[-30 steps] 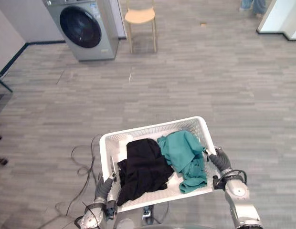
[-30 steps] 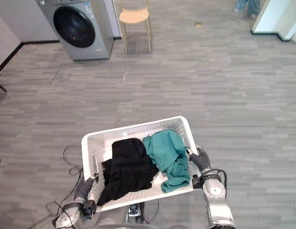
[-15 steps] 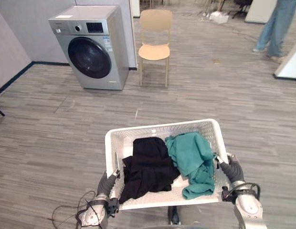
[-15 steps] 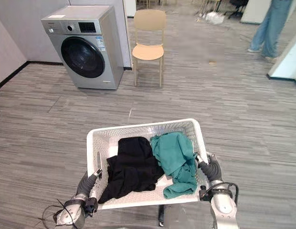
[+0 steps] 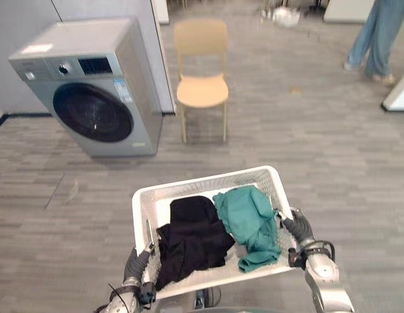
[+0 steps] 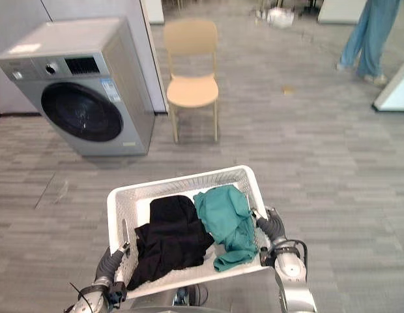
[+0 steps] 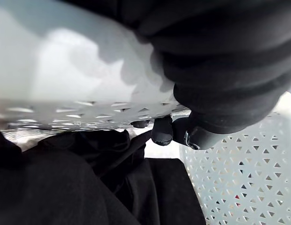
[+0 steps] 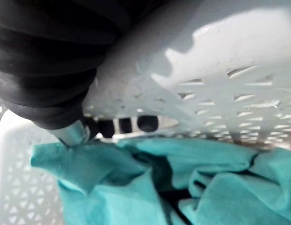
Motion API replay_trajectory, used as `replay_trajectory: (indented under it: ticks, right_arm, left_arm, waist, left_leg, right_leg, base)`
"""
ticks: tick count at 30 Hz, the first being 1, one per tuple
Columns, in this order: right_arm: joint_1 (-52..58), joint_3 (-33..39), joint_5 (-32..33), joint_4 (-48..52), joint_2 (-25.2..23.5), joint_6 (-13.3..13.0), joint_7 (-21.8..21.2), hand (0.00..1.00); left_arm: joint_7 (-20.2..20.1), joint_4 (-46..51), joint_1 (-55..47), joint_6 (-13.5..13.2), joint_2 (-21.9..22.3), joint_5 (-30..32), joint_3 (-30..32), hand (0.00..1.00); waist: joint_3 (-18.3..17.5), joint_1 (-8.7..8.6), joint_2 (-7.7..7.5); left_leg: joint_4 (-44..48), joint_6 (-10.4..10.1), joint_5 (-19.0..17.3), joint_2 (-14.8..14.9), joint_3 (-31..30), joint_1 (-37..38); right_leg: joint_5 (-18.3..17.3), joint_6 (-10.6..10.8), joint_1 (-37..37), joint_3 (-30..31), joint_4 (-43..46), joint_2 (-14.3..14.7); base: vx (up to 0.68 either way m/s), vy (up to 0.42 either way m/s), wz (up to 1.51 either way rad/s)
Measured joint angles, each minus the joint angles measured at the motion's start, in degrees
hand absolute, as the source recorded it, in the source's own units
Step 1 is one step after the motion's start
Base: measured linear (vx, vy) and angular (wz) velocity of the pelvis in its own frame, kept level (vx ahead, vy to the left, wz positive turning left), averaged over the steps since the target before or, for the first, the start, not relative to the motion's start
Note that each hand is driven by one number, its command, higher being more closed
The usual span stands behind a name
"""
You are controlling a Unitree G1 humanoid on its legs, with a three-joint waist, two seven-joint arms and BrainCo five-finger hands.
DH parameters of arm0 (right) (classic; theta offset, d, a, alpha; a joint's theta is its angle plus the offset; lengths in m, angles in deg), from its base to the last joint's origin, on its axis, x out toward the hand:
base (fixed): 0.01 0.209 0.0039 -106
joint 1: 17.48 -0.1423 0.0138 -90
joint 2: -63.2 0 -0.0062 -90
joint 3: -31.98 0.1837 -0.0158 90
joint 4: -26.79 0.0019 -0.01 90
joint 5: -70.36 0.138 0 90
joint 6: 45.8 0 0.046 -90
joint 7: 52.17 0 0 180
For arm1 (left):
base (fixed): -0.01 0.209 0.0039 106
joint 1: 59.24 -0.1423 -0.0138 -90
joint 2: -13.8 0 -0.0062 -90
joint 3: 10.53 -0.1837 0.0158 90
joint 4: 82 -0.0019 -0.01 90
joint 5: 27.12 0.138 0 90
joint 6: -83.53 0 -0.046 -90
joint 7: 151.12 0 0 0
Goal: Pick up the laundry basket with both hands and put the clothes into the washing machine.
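Fingers (image 8: 148, 123) curl through basket (image 5: 189, 189) handles, both sides.

Low and centre, laundry basket (image 5: 208, 180), with left hand (image 5: 133, 264) hooked on its left rim and right hand (image 5: 298, 228) on its right rim. Inside, left garment (image 5: 192, 235) touching right garment (image 5: 247, 218). Beyond on floor (image 5: 319, 143): washing machine (image 5: 91, 98) at left, chair (image 5: 202, 88) just beside its right, person's legs (image 5: 378, 36) far right.

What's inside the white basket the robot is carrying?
A black garment lies on the robot's left and a teal garment on its right in the white laundry basket. They cover most of the bottom, so anything underneath cannot be seen.
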Motion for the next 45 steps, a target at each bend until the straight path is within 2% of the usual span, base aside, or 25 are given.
replay_trajectory:
  ticks: [1,3,4,7,9,11,12,14,15,16,17,18,20,23,25,26,30,31,32,34,37,40,42,43,45]
  right_arm:
    - [0.14,-0.23,-0.27,0.23,-0.47,0.05,0.0,1.0]
    - [1.57,1.31,-0.5,1.53,-0.47,0.04,-0.17,1.0]
    - [2.38,1.6,-0.5,2.45,-0.48,0.03,-0.16,1.0]
    - [5.96,3.52,-0.43,7.69,-1.21,0.07,-0.24,1.0]
    - [7.34,4.14,-0.43,9.82,-2.26,0.07,-0.24,1.0]
    - [7.35,5.03,-0.31,9.91,-1.77,0.38,0.0,1.0]
    - [7.31,5.33,-0.31,9.88,-1.39,0.62,0.0,1.0]
    - [6.67,5.71,0.65,11.29,0.44,0.57,0.03,1.0]
    - [6.91,5.52,1.0,12.52,0.93,0.5,0.01,1.0]
    - [7.34,4.89,1.5,12.98,1.26,0.56,0.39,1.0]
    - [6.89,4.75,1.55,12.63,1.41,0.71,0.61,1.0]
    - [6.31,4.75,1.65,11.55,1.19,0.71,0.72,1.0]
    - [5.97,4.25,1.65,11.12,0.97,0.78,0.76,1.0]
    - [5.07,3.26,1.66,10.52,2.13,0.69,1.08,1.0]
    - [4.33,3.2,1.67,9.69,3.94,0.47,1.72,1.0]
    - [3.65,3.21,1.64,7.22,3.34,0.36,1.83,1.0]
    - [2.55,3.43,1.43,5.17,3.15,0.66,1.73,1.0]
    - [2.3,3.35,1.36,4.44,2.54,0.62,1.68,1.0]
    - [2.44,3.5,1.35,4.13,2.04,0.61,1.69,1.0]
    - [2.28,3.74,1.35,4.07,1.6,0.5,1.61,1.0]
    - [2.23,4.53,1.4,4.16,1.41,0.38,1.38,1.0]
    - [3.09,5.55,1.48,6.03,0.68,0.33,1.31,1.0]
    - [3.92,5.62,1.47,7.46,0.08,0.33,1.34,1.0]
    - [3.64,5.79,1.45,7.46,0.69,0.46,1.36,1.0]
    - [1.43,6.28,1.15,7.78,4.12,0.62,1.37,1.0]
  left_arm:
    - [0.07,0.03,0.21,0.14,-0.2,0.0,0.04,1.0]
    - [-0.05,0.05,0.36,0.16,-0.16,0.03,-1.23,1.0]
    - [-0.07,0.12,0.41,0.16,-0.2,0.03,-1.75,1.0]
    - [-0.17,0.55,2.26,0.08,-2.02,0.0,-3.41,1.0]
    - [-0.24,1.68,2.37,-0.05,-3.01,0.01,-4.48,1.0]
    - [-0.05,1.56,2.79,0.1,-2.38,0.04,-5.01,1.0]
    - [-0.09,1.67,2.84,0.11,-1.8,0.06,-5.09,1.0]
    - [-0.13,1.59,4.21,0.12,-0.02,0.12,-4.8,1.0]
    - [-0.24,1.22,4.04,0.02,0.57,0.09,-4.69,1.0]
    - [-0.27,1.01,3.97,-0.1,0.78,0.02,-4.38,1.0]
    - [-0.15,1.18,3.64,-0.3,0.91,-0.01,-4.34,1.0]
    - [-0.27,1.01,4.06,-0.25,0.4,-0.03,-4.3,1.0]
    - [-0.34,0.81,3.6,-0.25,-0.02,-0.04,-4.19,1.0]
    - [-0.35,0.61,3.23,-0.26,0.4,-0.48,-3.61,1.0]
    - [-0.38,0.56,3.14,-0.28,1.37,-0.46,-4.15,1.0]
    - [-0.18,-0.49,3.54,-0.22,0.85,-0.43,-4.07,1.0]
    - [0.12,-1.09,3.69,0.02,0.28,-0.37,-4.38,1.0]
    - [0.19,-0.96,3.87,0.04,-0.34,-0.35,-4.51,1.0]
    - [0.22,-0.95,4.18,0.04,-0.67,-0.35,-4.7,1.0]
    - [0.74,-0.92,4.62,0.05,-1.35,-0.34,-4.82,1.0]
    - [0.7,-0.37,4.88,0.04,-1.93,-0.34,-5.12,1.0]
    - [0.66,-0.29,5.89,-0.04,-2.46,-0.35,-5.7,1.0]
    - [0.67,0.2,5.95,-0.37,-3.78,-0.41,-6.14,1.0]
    - [0.73,-0.57,6.38,-0.34,-2.99,-0.41,-6.31,1.0]
    - [0.89,-1.23,7.27,-0.36,0.37,-0.39,-6.7,1.0]
  waist:
    - [0.4,-1.18,-0.86]
    - [1.21,-2.77,1.52]
    - [1.18,-3.05,2.67]
    - [0.94,-6.1,5.06]
    - [0.51,-6.87,4.26]
    - [-0.94,-7.09,4.9]
    - [-1.19,-7.31,5.69]
    - [0.03,-8.61,6.17]
    - [-0.69,-7.72,8.53]
    - [-0.22,-6.85,8.72]
    - [-0.07,-6.26,10.59]
    - [0.94,-5.52,10.03]
    - [1.59,-3.85,8.62]
    - [2.02,-2.31,5.86]
    - [0.78,-2.3,7.76]
    - [0.08,-2.44,5.82]
    - [-1.0,-3.37,4.12]
    - [-0.77,-2.83,3.56]
    - [-0.61,-2.89,3.39]
    - [-0.42,-4.09,3.29]
    - [0.06,-5.22,4.26]
    - [0.09,-5.6,3.94]
    - [-0.08,-5.48,0.16]
    - [0.14,-4.85,0.35]
    - [1.33,-4.58,4.35]
  left_leg:
    - [-1.83,-0.44,-0.64,-1.75,-0.55,3.88]
    - [-7.88,0.16,-1.14,-2.33,-3.66,13.46]
    - [-10.19,0.15,-1.14,-2.15,-4.87,15.79]
    - [-18.71,-1.28,-1.61,-0.18,-10.78,24.94]
    - [-20.63,-3.22,-2.46,0.44,-10.99,28.92]
    - [-17.81,-5.43,-3.84,2.32,-12.15,32.35]
    - [-14.86,-5.74,-3.65,3.1,-13.05,31.63]
    - [1.2,-9.36,2.32,3.52,-13.43,27.81]
    - [14.22,-12.52,10.23,6.19,-11.32,22.92]
    - [23.82,-12.08,19.02,8.06,-9.53,18.89]
    - [32.46,-10.6,18.63,10.41,-9.43,14.87]
    - [39.58,-6.13,15.63,11.48,-8.7,9.12]
    - [39.48,-3.24,11.19,12.56,-5.95,2.97]
    - [18.75,-4.78,5.25,12.65,-1.49,-5.08]
    - [-10.94,-9.3,11.58,11.45,0.62,-4.17]
    - [-11.7,-5.43,16.67,8.67,1.97,-2.39]
    - [-9.63,-2.23,10.99,6.32,5.31,2.06]
    - [-12.35,-2.05,9.84,5.66,5.29,6.78]
    - [-14.02,-1.95,9.52,5.5,4.93,9.08]
    - [-17.54,-1.99,9.41,5.45,3.76,15.19]
    - [-20.84,-2.75,8.96,7.13,1.64,20.13]
    - [-20.93,-6.79,6.52,9.31,-0.57,21.1]
    - [-21.15,-10.59,3.83,8.88,-2.26,21.86]
    - [-21.52,-11.52,2.88,9.58,-2.99,22.33]
    - [-21.16,-12.79,3.33,14.36,-3.18,19.47]
  right_leg:
    - [0.43,-2.06,-5.14,-1.52,9.72,0.09]
    - [-5.2,-8.6,-13.78,-8.49,16.39,0.74]
    - [-6.99,-9.25,-16.43,-10.57,15.47,0.87]
    - [-12.25,-9.1,-23.97,-21.36,-3.9,0.71]
    - [-10.44,-8.92,-23.64,-26.46,-24.85,1.5]
    - [-3.3,-17.85,-21.77,-25.43,-32.56,4.65]
    - [-4.77,-18.37,-21.47,-25.56,-30.86,5.01]
    - [-10.17,-19.75,-21.47,-28.95,-21.22,4.62]
    - [-9.98,-19.53,-17.57,-29.03,-27.75,9.12]
    - [-13.29,-20.41,-13.5,-28.81,-31.27,11.55]
    - [-14.35,-21.36,-10.37,-27.69,-33.18,14.05]
    - [-15.47,-21.16,-5.68,-26.31,-35.58,15.16]
    - [-15.57,-21.07,0.24,-23.2,-40.38,14.73]
    - [-15.55,-20.83,7.78,-19.61,-47.83,11.35]
    - [-17.08,-17.45,10.89,-17.99,-49.02,10.13]
    - [-18.67,-14.67,12.14,-15.42,-48.48,7.64]
    - [-15.79,-9.86,9.56,-9.81,-34.22,4.33]
    - [-9.42,-1.5,4.01,-8.09,-19.43,4.3]
    - [-5.47,1.44,0.97,-7.12,-12.77,4.14]
    - [-8.66,-4.14,-8.38,-9.17,2.05,2.85]
    - [-13.01,-10.39,-14.77,-17.37,-3.17,-4.15]
    - [-11.84,-9.34,-17.12,-16.98,-23.46,-5.69]
    - [1.82,-5.66,-16.35,-16.31,-38.22,-6.0]
    - [-2.56,-3.86,-15.43,-17.85,-38.19,-5.82]
    - [-2.29,-5.58,-15.83,-20.79,-40.4,-2.18]
  base:
    - [0.57,0.125,0.52]
    - [0.59,0.145,0.55]
    - [0.59,0.135,0.64]
    - [0.59,0.025,0.86]
    - [0.69,-0.059,0.66]
    - [0.82,-0.145,0.4]
    - [0.91,-0.178,0.46]
    - [0.79,-0.213,0.29]
    - [0.51,-0.21,-0.21]
    - [0.51,-0.129,-0.56]
    - [0.6,-0.056,-0.62]
    - [0.64,-0.019,-0.56]
    - [0.63,-0.016,-0.67]
    - [0.61,0.054,-0.64]
    - [0.6,0.16,-0.42]
    - [0.48,0.182,-0.12]
    - [0.7,0.26,-0.03]
    - [0.53,0.169,-0.2]
    - [0.45,0.098,-0.03]
    - [0.43,-0.009,0.21]
    - [0.28,-0.073,0.34]
    - [0.29,-0.212,0.49]
    - [0.32,-0.387,0.44]
    - [0.27,-0.38,0.15]
    - [0.24,-0.34,0.19]
